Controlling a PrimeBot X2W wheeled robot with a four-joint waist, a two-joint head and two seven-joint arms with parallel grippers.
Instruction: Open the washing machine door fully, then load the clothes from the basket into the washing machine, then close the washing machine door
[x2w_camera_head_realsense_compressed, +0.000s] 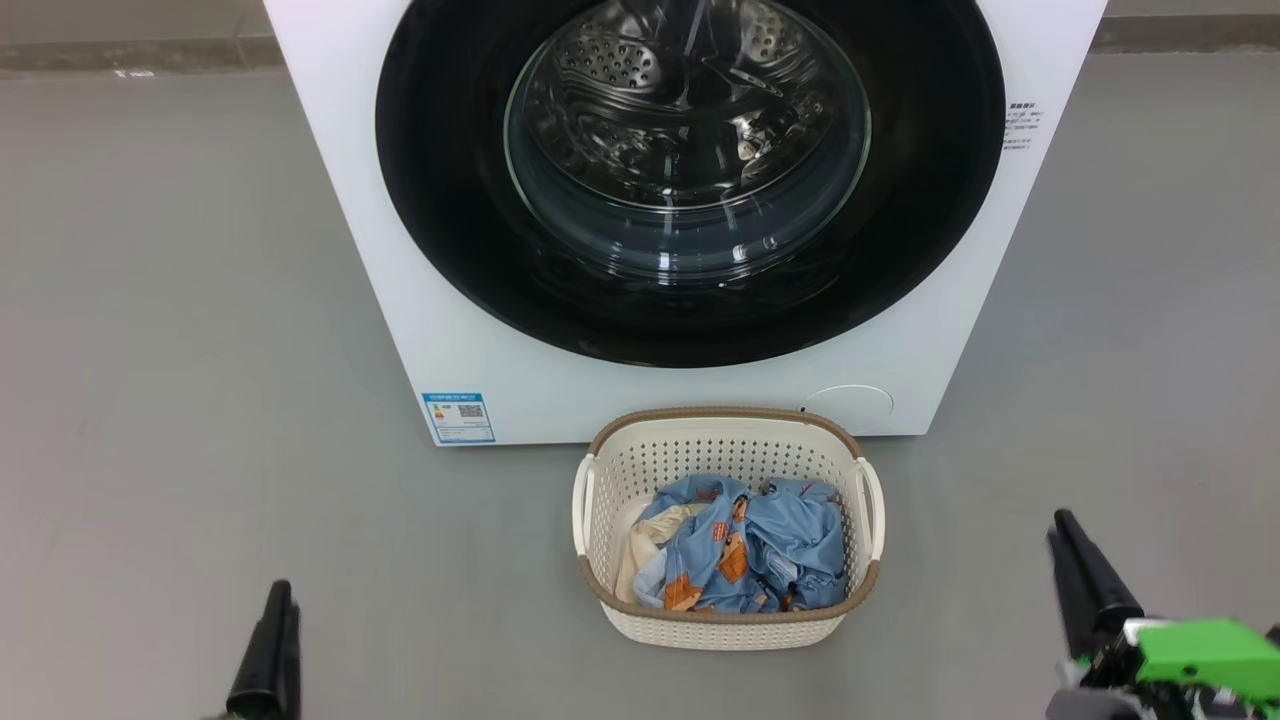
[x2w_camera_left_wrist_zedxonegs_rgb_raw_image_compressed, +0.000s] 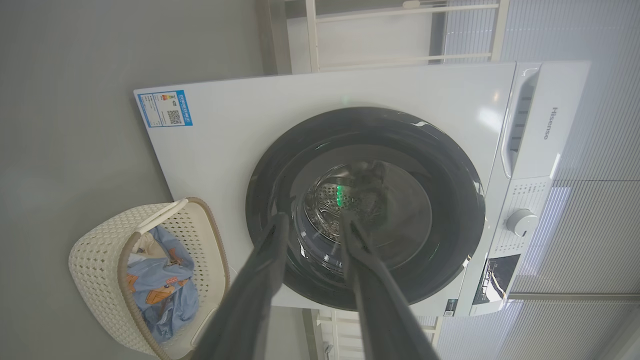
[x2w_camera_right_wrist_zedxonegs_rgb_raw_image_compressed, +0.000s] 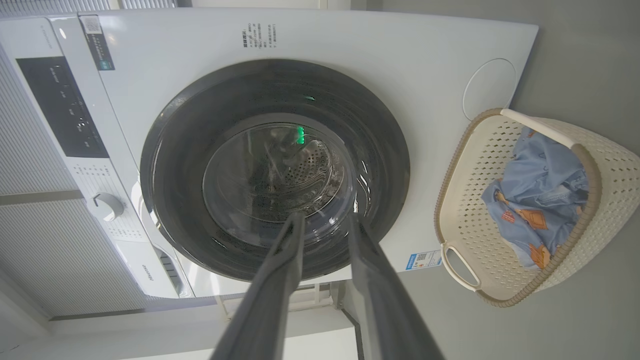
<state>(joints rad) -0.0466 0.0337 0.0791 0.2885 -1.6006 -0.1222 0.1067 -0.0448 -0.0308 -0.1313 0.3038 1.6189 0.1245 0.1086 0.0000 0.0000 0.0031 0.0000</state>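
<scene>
Step in hand: the first one, opening the door; nothing is started. The washing machine door (x2w_camera_head_realsense_compressed: 690, 180) sits shut and flush in the front of the washing machine (x2w_camera_head_realsense_compressed: 500, 370), and the steel drum is visible only through the glass bowl. The left end effector (x2w_camera_left_wrist_zedxonegs_rgb_raw_image_compressed: 312, 220) hangs low over the floor (x2w_camera_head_realsense_compressed: 180, 350), fingers spread with a clear gap and nothing between them. The right end effector (x2w_camera_right_wrist_zedxonegs_rgb_raw_image_compressed: 325, 220) is likewise parted and empty, low on the other side. Both are well apart from the machine. The clothes (x2w_camera_head_realsense_compressed: 745, 550), blue bear-print with a cream piece, lie bundled inside the basket (x2w_camera_head_realsense_compressed: 720, 412), which stands on the floor just in front of the machine, below the door. The next move probably calls for one arm to reach up to the door's edge and find a catch. No handle or recess can be made out on the black ring, so the pull side cannot be told. Likely obstacle: the basket stands near the door's swing path and in the robot's approach line. Also noted: blue label sticker (x2w_camera_head_realsense_compressed: 459, 417), round service flap (x2w_camera_head_realsense_compressed: 848, 408), control knob (x2w_camera_left_wrist_zedxonegs_rgb_raw_image_compressed: 521, 222).
</scene>
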